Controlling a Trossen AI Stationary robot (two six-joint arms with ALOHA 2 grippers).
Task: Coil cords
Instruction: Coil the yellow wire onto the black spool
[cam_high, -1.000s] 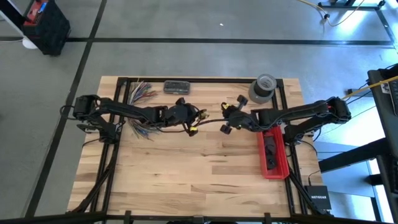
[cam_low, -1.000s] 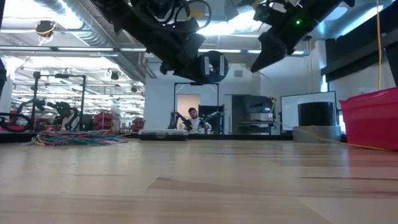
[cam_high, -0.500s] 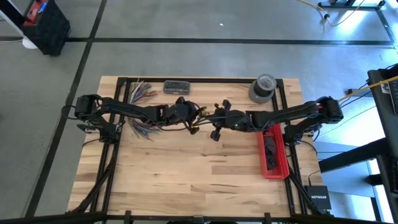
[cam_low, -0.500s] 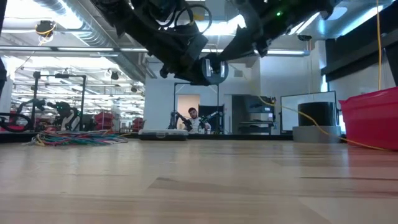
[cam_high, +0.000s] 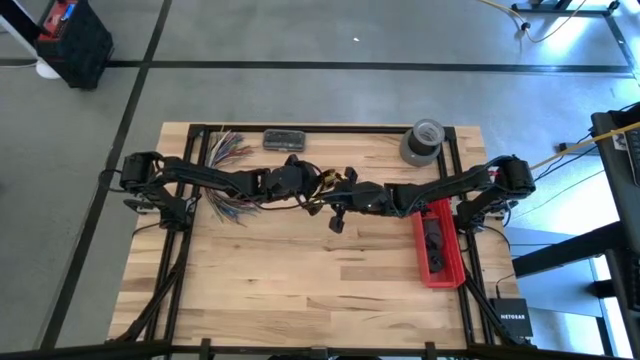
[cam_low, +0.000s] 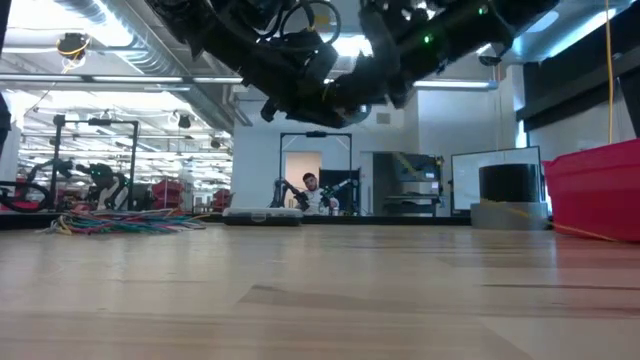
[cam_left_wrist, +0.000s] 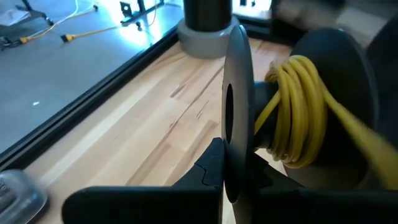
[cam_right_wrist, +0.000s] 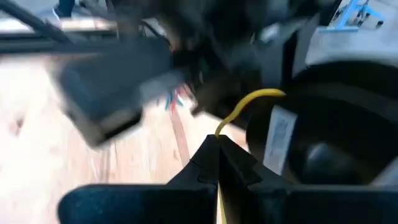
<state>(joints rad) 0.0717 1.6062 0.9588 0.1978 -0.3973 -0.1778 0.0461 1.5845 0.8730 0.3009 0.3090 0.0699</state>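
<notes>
A dark spool (cam_left_wrist: 239, 93) wound with yellow cord (cam_left_wrist: 297, 112) hangs above the table's middle, with my left gripper (cam_left_wrist: 233, 171) (cam_high: 312, 190) shut on it. My right gripper (cam_right_wrist: 216, 146) (cam_high: 338, 200) stands right beside the spool (cam_right_wrist: 323, 124), shut on a free run of the cord (cam_right_wrist: 245, 102). In the low view both grippers (cam_low: 310, 95) (cam_low: 375, 75) hang well above the wood and overlap. More cord (cam_low: 520, 210) trails over the table's right side. My left gripper pinches one flange of the spool at its rim (cam_left_wrist: 236, 186) between its two fingers. The fingers come from the table's left, slanting a little downward. The spool is lifted clear of the table, with the cord wound on its hub beside the held flange. My right gripper pinches the yellow cord (cam_right_wrist: 219, 129) between its two fingers, near their free ends. It comes from the table's right, slanting a little downward. From the fingers the cord arcs a short way over to the spool, clear of the table.
A red bin (cam_high: 440, 245) lies under the right arm and a grey tape roll (cam_high: 423, 142) stands at the far right. Multicoloured wires (cam_high: 225, 150) and a grey case (cam_high: 284, 140) lie at the far left. A person (cam_low: 312, 190) sits in the room beyond.
My right gripper has gone toward the table's left, sinking a little and tipping its fingers, until it stands against the spool in my left gripper. The cord span between them has shortened. Both grippers have stayed shut.
</notes>
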